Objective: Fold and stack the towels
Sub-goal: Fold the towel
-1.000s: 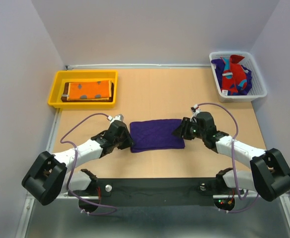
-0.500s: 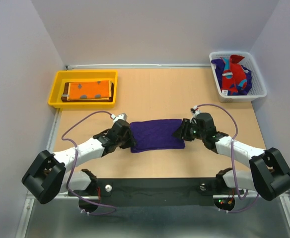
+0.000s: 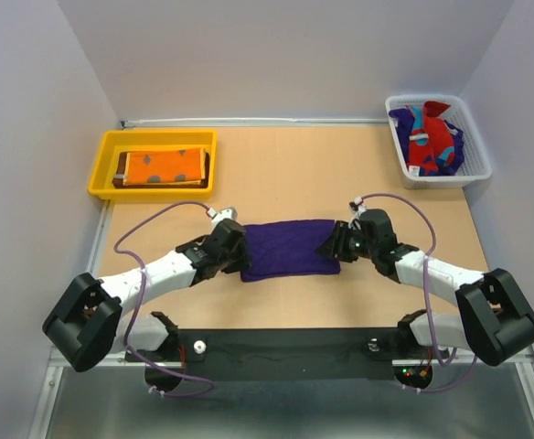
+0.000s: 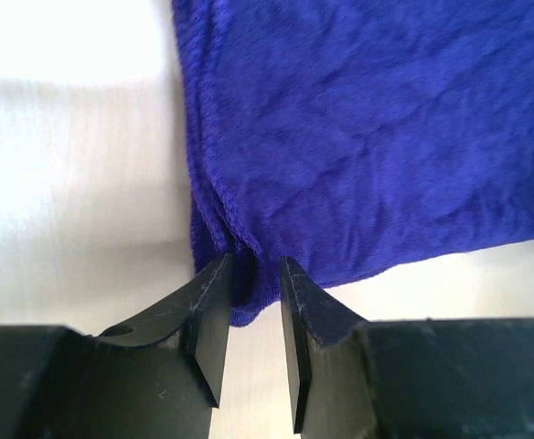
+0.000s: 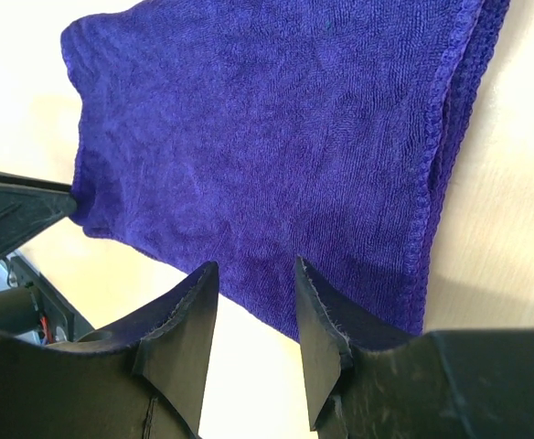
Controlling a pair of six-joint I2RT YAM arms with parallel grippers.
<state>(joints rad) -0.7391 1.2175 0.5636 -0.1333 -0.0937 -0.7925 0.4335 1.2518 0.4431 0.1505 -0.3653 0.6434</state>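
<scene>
Top external: left tool (image 3: 240,259), right tool (image 3: 332,247) at opposite edges of purple towel (image 3: 290,247).

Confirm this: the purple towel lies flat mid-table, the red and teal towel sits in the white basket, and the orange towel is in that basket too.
Wrong on one point: the orange towel lies in the yellow tray, not the white basket, as the top external view shows. The purple towel mid-table and the red and teal towel in the basket are right.
</scene>
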